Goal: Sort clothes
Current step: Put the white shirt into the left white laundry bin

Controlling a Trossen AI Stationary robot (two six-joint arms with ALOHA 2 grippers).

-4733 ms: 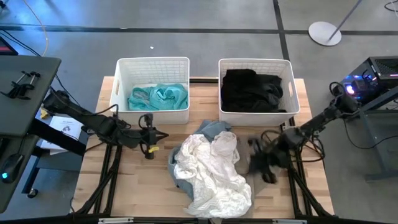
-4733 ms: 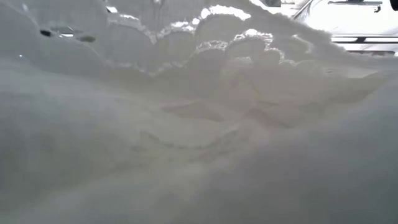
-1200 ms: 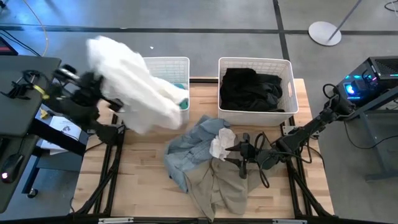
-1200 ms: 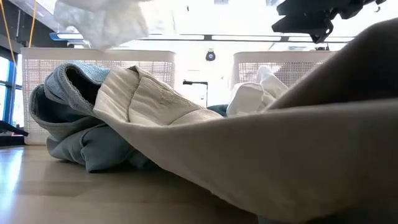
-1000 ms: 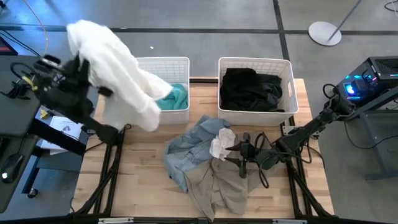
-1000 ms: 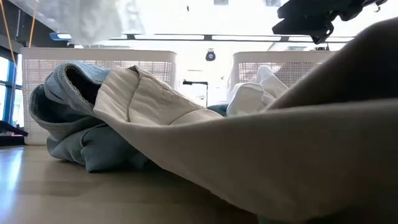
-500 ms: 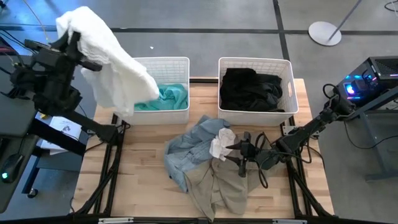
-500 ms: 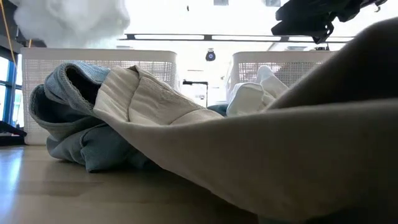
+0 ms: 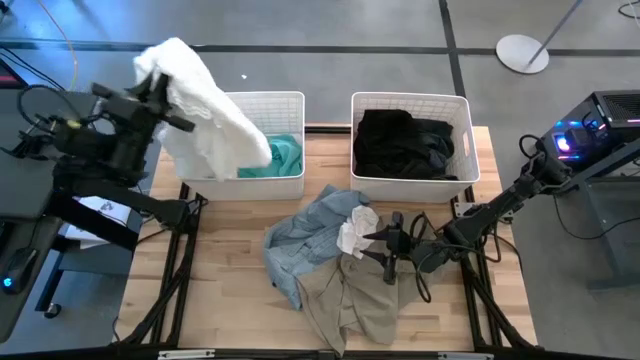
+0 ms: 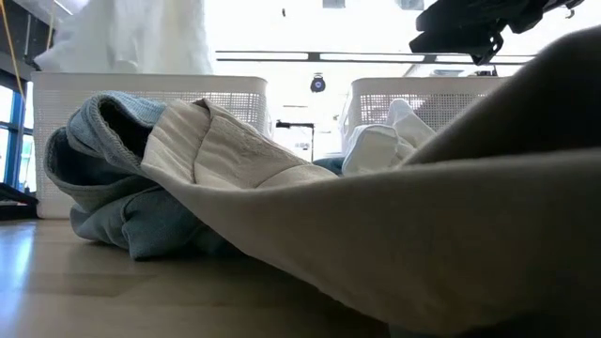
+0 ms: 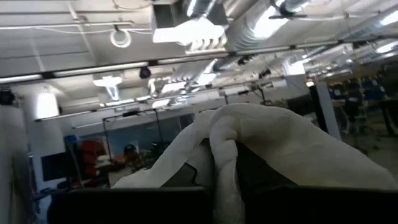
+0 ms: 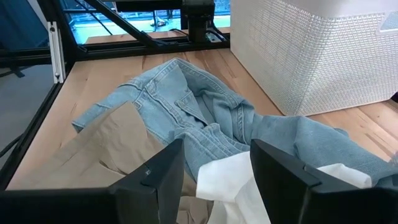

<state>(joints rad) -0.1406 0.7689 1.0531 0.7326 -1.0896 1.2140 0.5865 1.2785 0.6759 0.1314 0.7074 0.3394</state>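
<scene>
**Clearly a hand-off to the left basket**

Clearly my left tool [image 9: 150, 88] has to stay high: it is clenched on the big white, crinkled fabric garment [image 9: 205, 110], and I hold it raised at the outer edge of the left white plastic lattice basket [image 9: 246, 104] so the long hanging cloth clears the rim and drapes down inside. That basket already holds the teal soft garment [image 9: 284, 154], so I judge it is the bin for lights and colours. The black garments [image 9: 403, 143] fill the right white lattice basket [image 9: 460, 134], kept apart as the darks.

My right tool [image 9: 385, 245] waits low over the wooden tabletop [image 9: 230, 290], fingers spread and empty, just beside the unsorted heap: the light blue denim garment [image 9: 315, 225], the beige cotton garment [image 9: 350, 300] partly on top of it, and a small white cloth piece [image 12: 239, 186] directly ahead of the open fingers. Its nearness suits picking that piece next.

I can read no brand, label or writing on the clothes or baskets.
</scene>
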